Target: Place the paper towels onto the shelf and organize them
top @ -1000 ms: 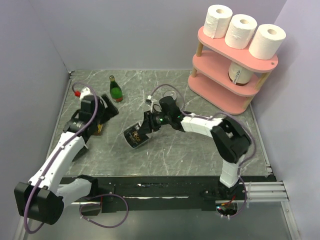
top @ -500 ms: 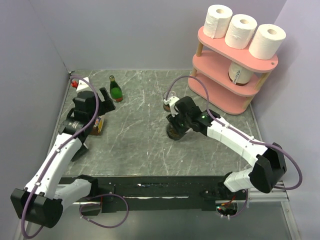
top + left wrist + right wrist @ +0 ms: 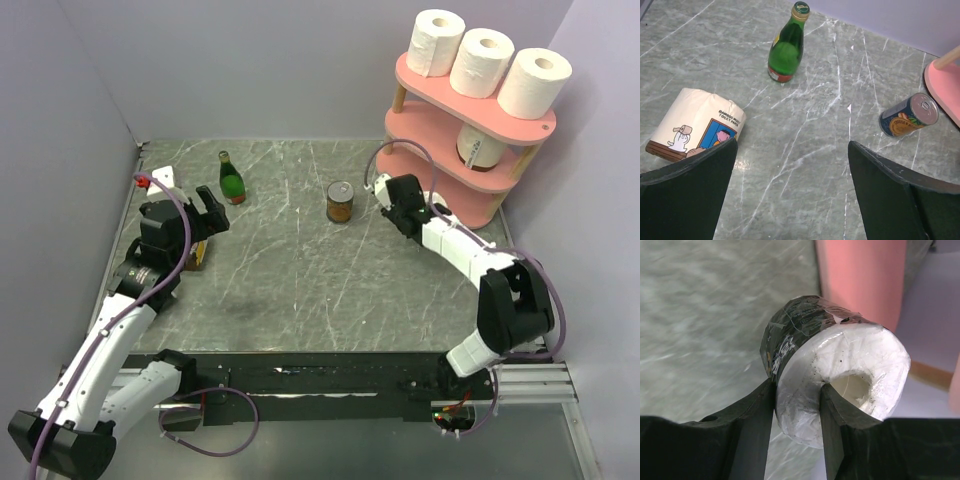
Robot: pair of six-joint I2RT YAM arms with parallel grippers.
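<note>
The pink shelf (image 3: 440, 185) stands at the back right. Three white paper towels (image 3: 482, 62) stand in a row on its top board. A wrapped roll (image 3: 480, 148) with a dark label sits on the middle board. My right gripper (image 3: 388, 192) is by the shelf's left end. In the right wrist view it (image 3: 797, 385) is shut on a dark-wrapped white roll (image 3: 840, 355), one finger in the core, with the shelf (image 3: 860, 280) just behind. My left gripper (image 3: 208, 213) (image 3: 791, 143) is open and empty. A roll with a cartoon label (image 3: 695, 125) lies by its left finger.
A green bottle (image 3: 232, 178) (image 3: 786, 47) stands at the back left. A tin can (image 3: 340, 201) (image 3: 909, 115) stands mid-table, between the bottle and the shelf. The cartoon-label roll (image 3: 197, 252) lies under my left arm. Grey walls close in the left, back and right.
My right arm has carried the dark-wrapped roll from mid-table back and right to the shelf's left end, uncovering the can. My left gripper has drawn back slightly.
</note>
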